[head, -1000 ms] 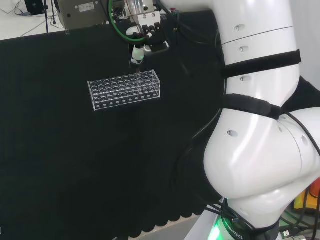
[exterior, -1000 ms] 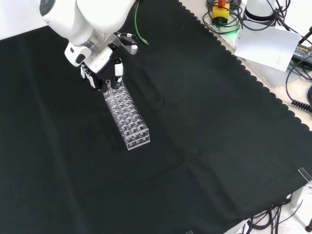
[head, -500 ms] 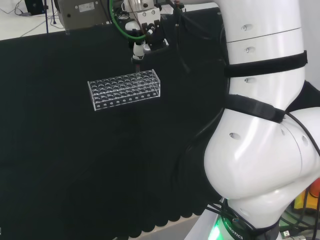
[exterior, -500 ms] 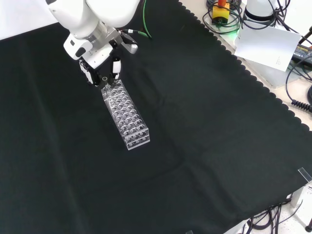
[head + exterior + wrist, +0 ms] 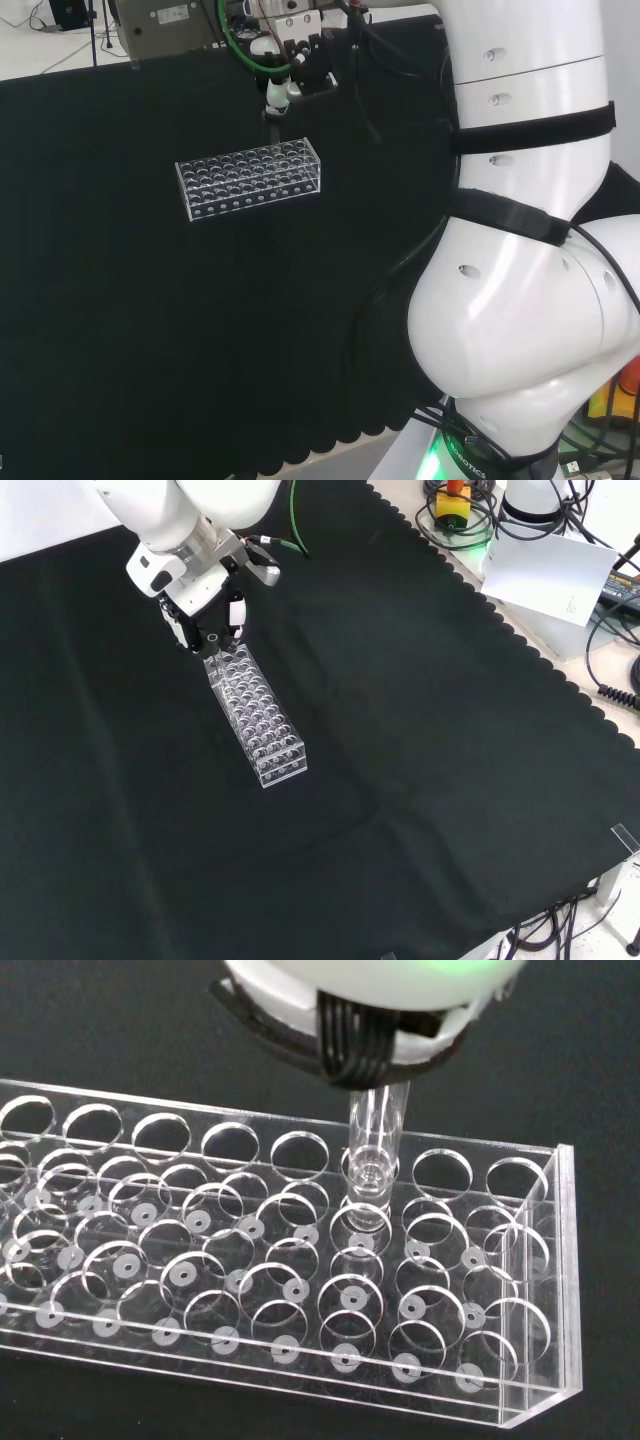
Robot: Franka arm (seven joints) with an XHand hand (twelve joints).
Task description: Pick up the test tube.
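Since the earlier frames the hand [image 5: 207,620] has risen a little and drawn the tube [image 5: 374,1140] up with it; the rack [image 5: 256,718] has not shifted on the cloth [image 5: 420,730].

Hand: fingers are curled together about the upper end of the tube, which appears pinched between them. The wrist view shows the tube emerging directly beneath the hand.

Tube: clear, upright, long axis vertical. It hangs straight down from the hand, its rounded lower end just over, or only just inside, a hole in the rack's outer row, toward one end. Whether the tip has fully cleared the top plate cannot be told. In my judgement the lift should stay straight along the tube's axis until the tip is plainly free; any sideways drift before then could knock the tip against the hole's edge or drag the rack.

Rack: clear, many holes, no other tubes seen in it. In the front view the hand is over its far end; in the head view [image 5: 250,179] it is over the rack's far right part.

Surface and room: black cloth, flat, bare around the rack. Cables and a white sheet lie beyond the cloth's scalloped edge, well apart.
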